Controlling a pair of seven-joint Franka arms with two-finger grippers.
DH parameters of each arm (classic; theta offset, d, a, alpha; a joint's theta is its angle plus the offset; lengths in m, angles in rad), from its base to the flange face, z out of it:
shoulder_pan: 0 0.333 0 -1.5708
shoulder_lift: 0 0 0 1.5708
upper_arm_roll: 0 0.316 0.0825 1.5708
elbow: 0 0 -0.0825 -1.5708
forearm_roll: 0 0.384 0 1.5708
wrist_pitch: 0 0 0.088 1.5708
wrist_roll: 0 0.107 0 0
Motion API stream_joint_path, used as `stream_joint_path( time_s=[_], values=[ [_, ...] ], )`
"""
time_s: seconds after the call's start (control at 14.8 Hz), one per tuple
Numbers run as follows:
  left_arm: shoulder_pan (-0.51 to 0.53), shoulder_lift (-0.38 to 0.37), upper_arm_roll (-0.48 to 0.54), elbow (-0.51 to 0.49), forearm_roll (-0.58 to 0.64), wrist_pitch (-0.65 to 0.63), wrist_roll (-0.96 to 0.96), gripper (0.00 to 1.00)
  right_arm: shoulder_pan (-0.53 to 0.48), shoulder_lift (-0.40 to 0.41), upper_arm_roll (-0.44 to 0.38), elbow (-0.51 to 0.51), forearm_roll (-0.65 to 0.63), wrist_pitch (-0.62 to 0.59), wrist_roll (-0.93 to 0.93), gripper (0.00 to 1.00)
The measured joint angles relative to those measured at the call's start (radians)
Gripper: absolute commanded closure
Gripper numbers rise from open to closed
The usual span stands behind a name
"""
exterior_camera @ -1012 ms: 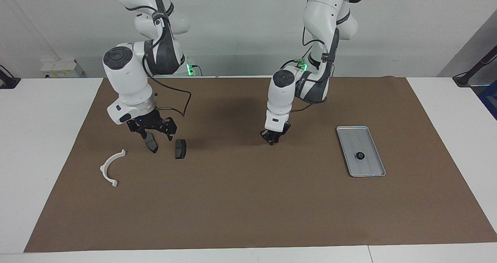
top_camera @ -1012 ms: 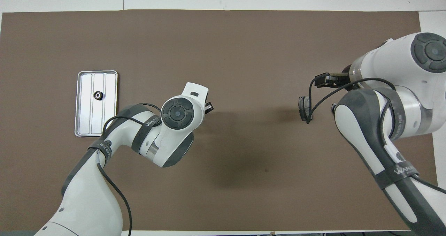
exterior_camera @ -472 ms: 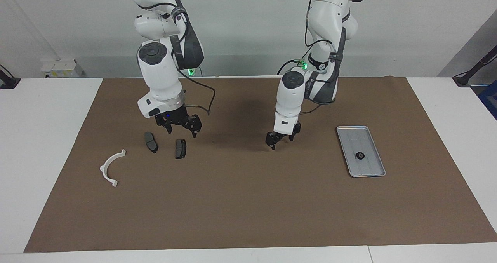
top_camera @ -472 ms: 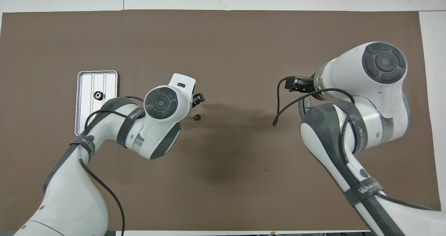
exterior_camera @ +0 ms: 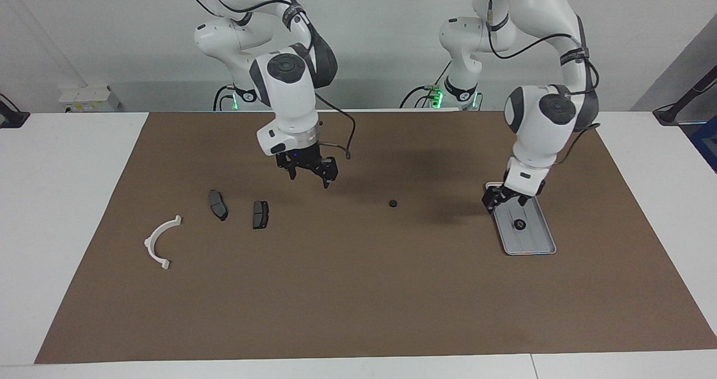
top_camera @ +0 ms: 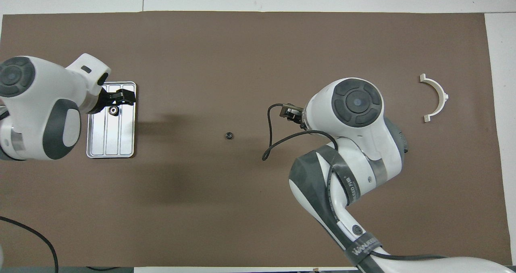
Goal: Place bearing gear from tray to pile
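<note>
Since the earlier frames both arms have swung toward the left arm's end of the mat. White semicircular bracket (exterior_camera: 161, 241) and two brake pads (exterior_camera: 217, 204) (exterior_camera: 260, 214) lie toward the right arm's end. Right gripper (exterior_camera: 310, 172), fingers spread and empty, hangs over bare mat (exterior_camera: 358, 300). One bearing gear (exterior_camera: 394, 203) rests mid-mat, released. Left gripper (exterior_camera: 502, 198), jaws apart, hovers over the tray (exterior_camera: 539, 248), where another bearing gear (exterior_camera: 519, 224) sits.
</note>
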Motion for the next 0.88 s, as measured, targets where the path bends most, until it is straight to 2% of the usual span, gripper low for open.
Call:
stream_joint_path(
  time_s=[0.2,0.54,0.88],
  values=[
    [0.087,0.003,-0.001,-0.015,-0.036,-0.001,0.142,0.11,0.069,0.076,0.000,0.075,0.000,0.007,0.111,0.00],
    [0.093,0.030,-0.015,-0.031,-0.036,0.008,0.151,0.12,0.145,0.195,0.000,0.200,0.000,0.004,0.263,0.00],
    [0.093,0.073,-0.017,-0.047,-0.036,0.093,0.151,0.12,0.232,0.408,-0.001,0.397,-0.041,-0.010,0.401,0.00]
  ],
)
